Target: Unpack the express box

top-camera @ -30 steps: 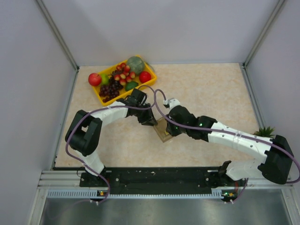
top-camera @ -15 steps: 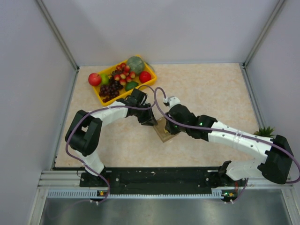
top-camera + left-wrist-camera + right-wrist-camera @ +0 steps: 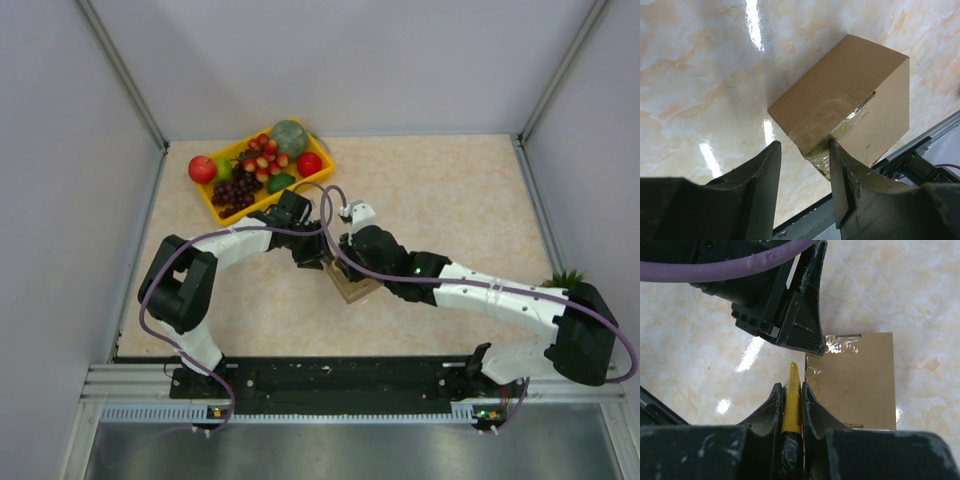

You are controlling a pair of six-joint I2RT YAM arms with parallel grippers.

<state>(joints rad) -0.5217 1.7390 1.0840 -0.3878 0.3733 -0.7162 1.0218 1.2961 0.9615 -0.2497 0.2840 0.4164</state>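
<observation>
The express box (image 3: pixel 352 284) is a small brown cardboard box lying mid-table between the two arms, with clear tape along one edge. In the left wrist view the express box (image 3: pixel 840 100) lies just beyond my left gripper (image 3: pixel 804 145), which is open; its right finger (image 3: pixel 840 165) touches the box's taped corner. My left gripper (image 3: pixel 318 254) sits at the box's far left side. My right gripper (image 3: pixel 791 387) is shut on a thin yellow blade tool (image 3: pixel 791 400) with a black handle, whose tip lies along the left edge of the express box (image 3: pixel 855 385). My right gripper (image 3: pixel 352 262) hovers over the box.
A yellow tray (image 3: pixel 262 203) of fruit stands at the far left, behind the left arm. A small green plant (image 3: pixel 565 281) sits at the right wall. Grey walls enclose the table on three sides. The left gripper's black fingers (image 3: pixel 790 325) are close in front of the blade.
My left gripper's jaws have spread wider. The right wrist has shifted a little to the left over the box, with the yellow tool still in it.
</observation>
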